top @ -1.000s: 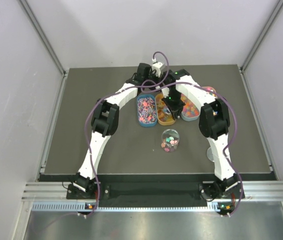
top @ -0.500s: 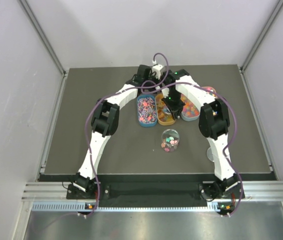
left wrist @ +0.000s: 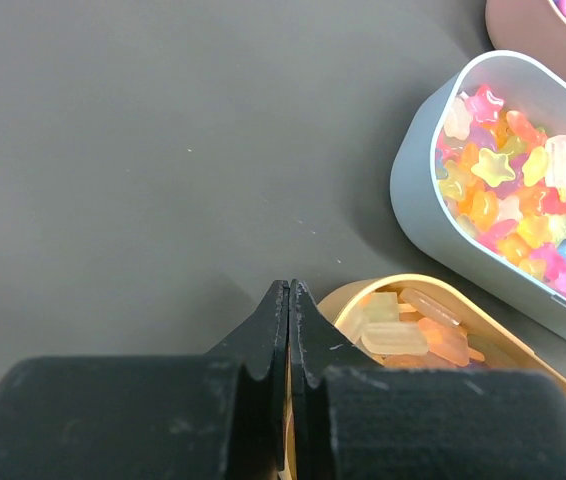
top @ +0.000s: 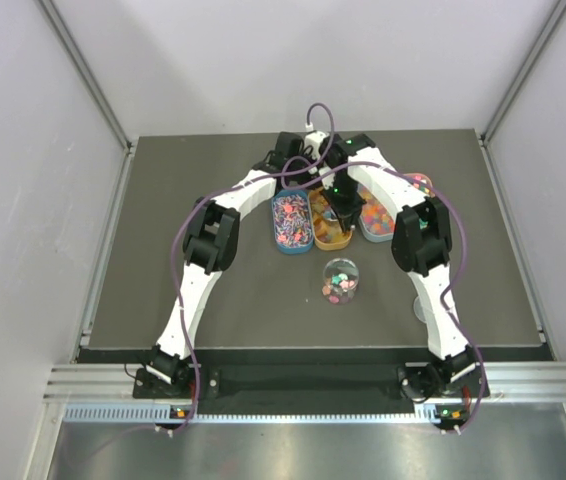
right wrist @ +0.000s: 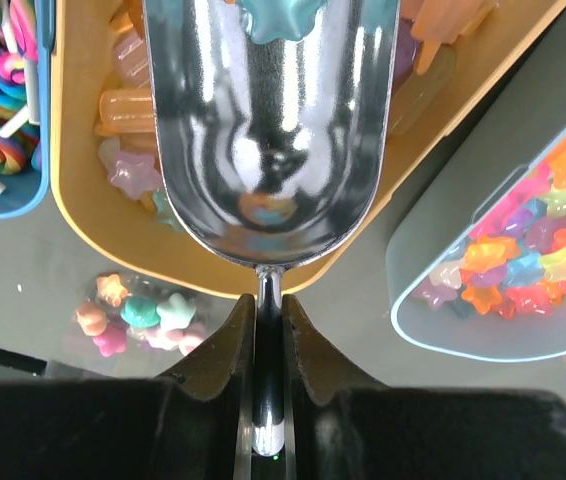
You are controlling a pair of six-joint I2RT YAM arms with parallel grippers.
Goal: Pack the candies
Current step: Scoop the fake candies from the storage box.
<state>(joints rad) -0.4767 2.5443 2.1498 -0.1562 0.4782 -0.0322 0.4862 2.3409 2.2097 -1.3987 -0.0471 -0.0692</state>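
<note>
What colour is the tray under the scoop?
Orange-yellow. The tray lies beneath the silver scoop, and it shows best in the right wrist view.

Polished metal scoop (right wrist: 268,130), glossy translucent candies (right wrist: 538,265), matt table (left wrist: 163,150).

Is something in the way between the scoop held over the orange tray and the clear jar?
Nothing visible is. The right gripper holds the scoop over the candies in the orange tray, and only bare table lies between that tray and the jar.
</note>
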